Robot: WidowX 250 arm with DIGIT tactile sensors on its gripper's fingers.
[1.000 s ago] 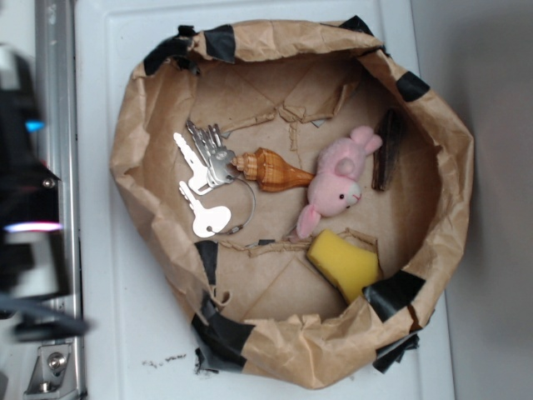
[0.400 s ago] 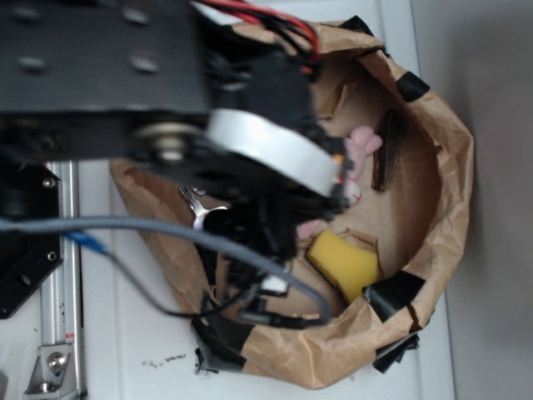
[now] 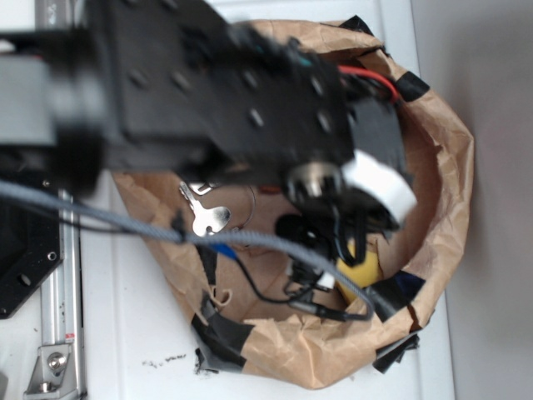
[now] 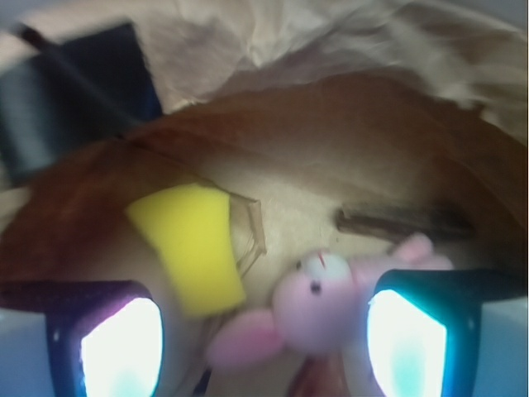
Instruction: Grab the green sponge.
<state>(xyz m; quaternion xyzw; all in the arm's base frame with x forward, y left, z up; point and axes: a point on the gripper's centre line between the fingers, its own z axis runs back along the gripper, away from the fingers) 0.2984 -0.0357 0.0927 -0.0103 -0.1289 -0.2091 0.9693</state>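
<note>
Claw (image 4: 264, 331) fingers spread apart, empty, hovering inside crumpled brown paper bowl (image 3: 441, 167). Soft yellow foam sponge (image 4: 190, 248), rounded corners, lies near bowl's taped wall, just beside fuzzy pink bunny (image 4: 318, 306).

Black arm (image 3: 216, 100), white ring, red wire, grey cable.

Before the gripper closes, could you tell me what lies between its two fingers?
In the wrist view, the pink plush bunny lies between the fingers, with the yellow sponge's lower end just inside the left one.
</note>
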